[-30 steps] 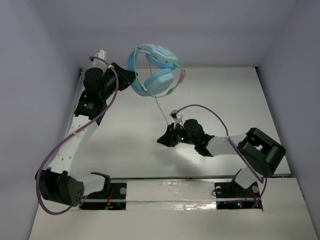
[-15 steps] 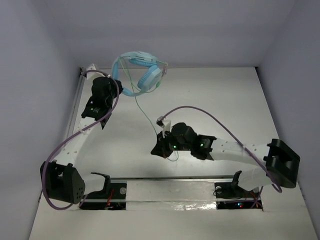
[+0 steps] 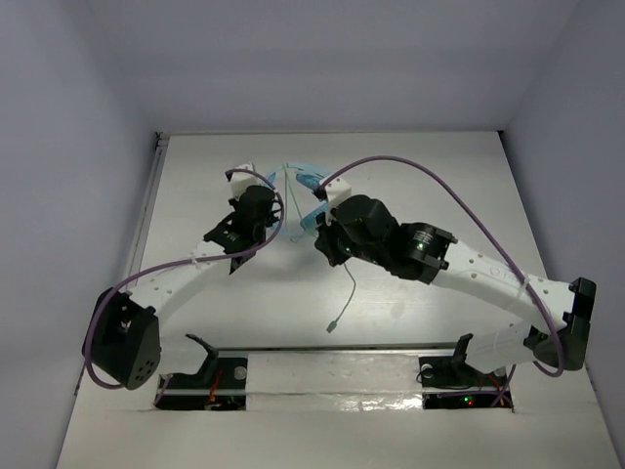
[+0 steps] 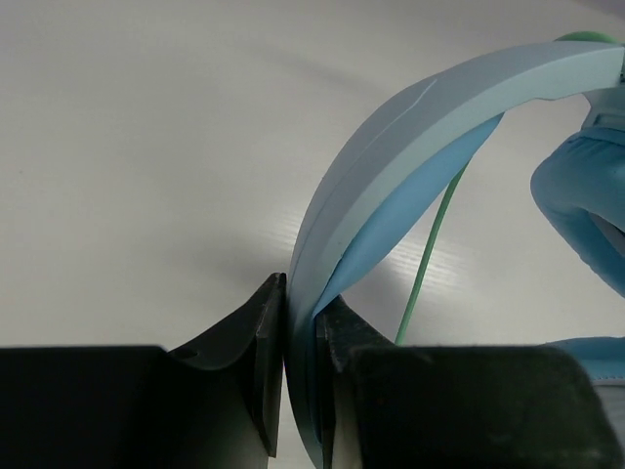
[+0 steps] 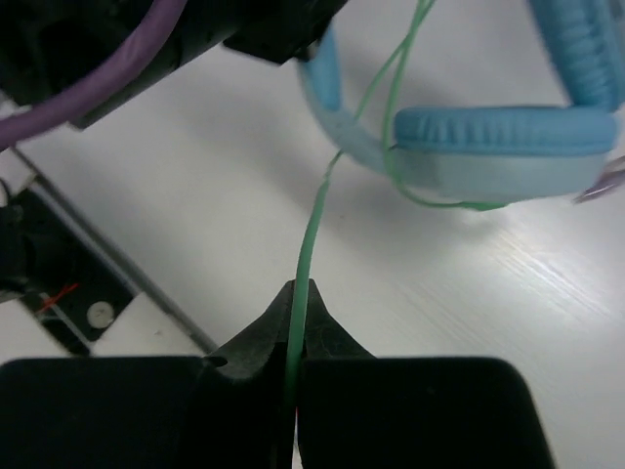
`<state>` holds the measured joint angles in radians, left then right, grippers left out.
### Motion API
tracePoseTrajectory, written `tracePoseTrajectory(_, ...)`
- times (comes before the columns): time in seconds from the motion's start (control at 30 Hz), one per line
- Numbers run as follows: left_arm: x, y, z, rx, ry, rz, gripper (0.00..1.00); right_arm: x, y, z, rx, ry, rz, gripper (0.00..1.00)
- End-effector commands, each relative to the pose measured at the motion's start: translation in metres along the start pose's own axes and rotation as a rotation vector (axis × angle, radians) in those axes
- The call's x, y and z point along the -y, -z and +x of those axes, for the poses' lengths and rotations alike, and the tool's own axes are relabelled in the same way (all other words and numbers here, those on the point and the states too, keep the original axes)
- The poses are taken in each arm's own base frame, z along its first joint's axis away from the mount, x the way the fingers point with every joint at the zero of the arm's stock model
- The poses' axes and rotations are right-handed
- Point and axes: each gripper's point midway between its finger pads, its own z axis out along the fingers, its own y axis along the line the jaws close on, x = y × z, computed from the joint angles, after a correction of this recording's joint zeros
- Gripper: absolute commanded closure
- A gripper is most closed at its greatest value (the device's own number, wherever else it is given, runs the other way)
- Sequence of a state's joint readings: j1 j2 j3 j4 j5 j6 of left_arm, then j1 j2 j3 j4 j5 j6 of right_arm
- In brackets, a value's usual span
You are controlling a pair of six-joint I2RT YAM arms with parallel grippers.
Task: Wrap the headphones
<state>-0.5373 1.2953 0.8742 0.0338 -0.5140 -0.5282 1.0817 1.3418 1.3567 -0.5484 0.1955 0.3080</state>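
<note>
The headband [image 4: 391, 127] of the headphones [image 3: 306, 181] is clamped by the left gripper [image 4: 298, 313] toward the tabletop's [image 3: 469, 195] far edge. The cable [image 5: 311, 244] is pinched by the right gripper [image 5: 296, 298].

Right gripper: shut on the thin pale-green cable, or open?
Shut: the right gripper pinches the thin pale-green cable between its tips.

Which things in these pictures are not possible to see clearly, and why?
- Top view: headphones mostly hidden by the left gripper and right gripper.
- Left wrist view: earcup cut off by the right edge.
- Right wrist view: cable vanishes inside the right gripper.
- Top view: plug too small to identify.
</note>
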Motion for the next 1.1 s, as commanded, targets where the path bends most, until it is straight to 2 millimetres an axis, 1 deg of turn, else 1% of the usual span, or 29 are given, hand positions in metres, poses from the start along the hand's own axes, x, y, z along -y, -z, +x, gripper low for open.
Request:
tracePoseTrajectory(0.0, 0.024, 0.019, -0.02, 0.093, 0.029, 0.088, 1.0, 0.042, 0.008, -0.006, -0.024, 0.122, 0.231, 1.0)
tracePoseTrajectory(0.07, 0.027, 0.027, -0.009, 0.065, -0.007, 0.117, 1.0, 0.049, 0.01, -0.011, -0.022, 0.146, 0.275, 1.0)
tracePoseTrajectory(0.1, 0.027, 0.028, -0.006, 0.049, -0.024, 0.124, 1.0, 0.055, 0.011, -0.02, -0.004, 0.164, 0.319, 1.0)
tracePoseTrajectory(0.13, 0.027, 0.033, 0.007, -0.004, -0.058, 0.134, 1.0, 0.059, 0.012, -0.024, 0.003, 0.174, 0.348, 1.0)
tracePoseTrajectory(0.17, 0.032, 0.038, 0.007, -0.015, -0.06, 0.147, 1.0, 0.063, 0.014, -0.027, 0.004, 0.182, 0.376, 1.0)
tracePoseTrajectory(0.23, 0.029, 0.045, 0.019, -0.068, -0.102, 0.136, 1.0, 0.074, 0.017, -0.037, 0.03, 0.21, 0.445, 0.99)
tracePoseTrajectory(0.3, 0.04, 0.057, 0.024, -0.092, -0.132, 0.196, 1.0, 0.079, 0.018, -0.045, 0.059, 0.237, 0.482, 0.98)
tracePoseTrajectory(0.33, 0.04, 0.059, 0.026, -0.105, -0.141, 0.209, 1.0, 0.081, 0.015, -0.045, 0.062, 0.253, 0.495, 0.98)
tracePoseTrajectory(0.37, 0.046, 0.067, 0.026, -0.107, -0.143, 0.247, 1.0, 0.081, 0.013, -0.051, 0.09, 0.254, 0.503, 0.98)
tracePoseTrajectory(0.4, 0.051, 0.072, 0.027, -0.125, -0.143, 0.285, 1.0, 0.082, 0.012, -0.051, 0.087, 0.27, 0.51, 0.97)
tracePoseTrajectory(0.43, 0.051, 0.075, 0.027, -0.131, -0.148, 0.298, 1.0, 0.085, 0.008, -0.048, 0.077, 0.288, 0.525, 0.97)
tracePoseTrajectory(0.47, 0.054, 0.081, 0.022, -0.126, -0.148, 0.321, 1.0, 0.085, 0.005, -0.055, 0.113, 0.286, 0.538, 0.96)
tracePoseTrajectory(0.5, 0.057, 0.085, 0.021, -0.13, -0.159, 0.347, 1.0, 0.089, 0.003, -0.056, 0.12, 0.317, 0.559, 0.95)
tracePoseTrajectory(0.53, 0.061, 0.091, 0.024, -0.158, -0.173, 0.387, 1.0, 0.094, 0.004, -0.058, 0.123, 0.345, 0.591, 0.95)
tracePoseTrajectory(0.57, 0.064, 0.097, 0.018, -0.151, -0.179, 0.415, 1.0, 0.097, 0.003, -0.055, 0.127, 0.355, 0.611, 0.94)
tracePoseTrajectory(0.6, 0.066, 0.101, 0.017, -0.158, -0.183, 0.437, 1.0, 0.095, 0.001, -0.064, 0.177, 0.342, 0.612, 0.94)
tracePoseTrajectory(0.63, 0.071, 0.107, 0.017, -0.171, -0.182, 0.471, 1.0, 0.103, 0.0, -0.068, 0.187, 0.335, 0.608, 0.93)
tracePoseTrajectory(0.67, 0.073, 0.113, 0.012, -0.168, -0.177, 0.493, 1.0, 0.105, 0.002, -0.077, 0.225, 0.31, 0.601, 0.93)
tracePoseTrajectory(0.7, 0.074, 0.117, 0.012, -0.169, -0.186, 0.515, 1.0, 0.108, 0.002, -0.079, 0.233, 0.307, 0.599, 0.93)
tracePoseTrajectory(0.73, 0.072, 0.12, 0.011, -0.172, -0.192, 0.511, 1.0, 0.112, 0.003, -0.081, 0.24, 0.305, 0.602, 0.93)
tracePoseTrajectory(0.77, 0.071, 0.122, 0.008, -0.166, -0.196, 0.513, 1.0, 0.12, 0.004, -0.087, 0.254, 0.296, 0.617, 0.9)
tracePoseTrajectory(0.8, 0.067, 0.123, 0.01, -0.179, -0.22, 0.504, 1.0, 0.123, 0.004, -0.09, 0.252, 0.304, 0.62, 0.89)
tracePoseTrajectory(0.83, 0.067, 0.123, 0.008, -0.171, -0.223, 0.5, 1.0, 0.122, 0.002, -0.091, 0.248, 0.31, 0.616, 0.85)
tracePoseTrajectory(0.87, 0.063, 0.123, 0.008, -0.177, -0.23, 0.487, 1.0, 0.126, 0.001, -0.091, 0.238, 0.315, 0.621, 0.83)
tracePoseTrajectory(0.9, 0.062, 0.124, 0.007, -0.175, -0.232, 0.488, 1.0, 0.131, -0.003, -0.09, 0.225, 0.322, 0.628, 0.8)
tracePoseTrajectory(0.93, 0.061, 0.125, 0.006, -0.169, -0.239, 0.484, 1.0, 0.129, -0.006, -0.089, 0.221, 0.324, 0.618, 0.79)
tracePoseTrajectory(0.97, 0.059, 0.127, 0.001, -0.153, -0.235, 0.477, 1.0, 0.134, -0.007, -0.086, 0.202, 0.325, 0.627, 0.76)
tracePoseTrajectory(1.03, 0.047, 0.123, -0.004, -0.137, -0.264, 0.417, 1.0, 0.138, -0.011, -0.081, 0.187, 0.317, 0.628, 0.76)
tracePoseTrajectory(1.07, 0.045, 0.122, -0.008, -0.127, -0.27, 0.393, 1.0, 0.138, -0.012, -0.077, 0.169, 0.317, 0.618, 0.76)
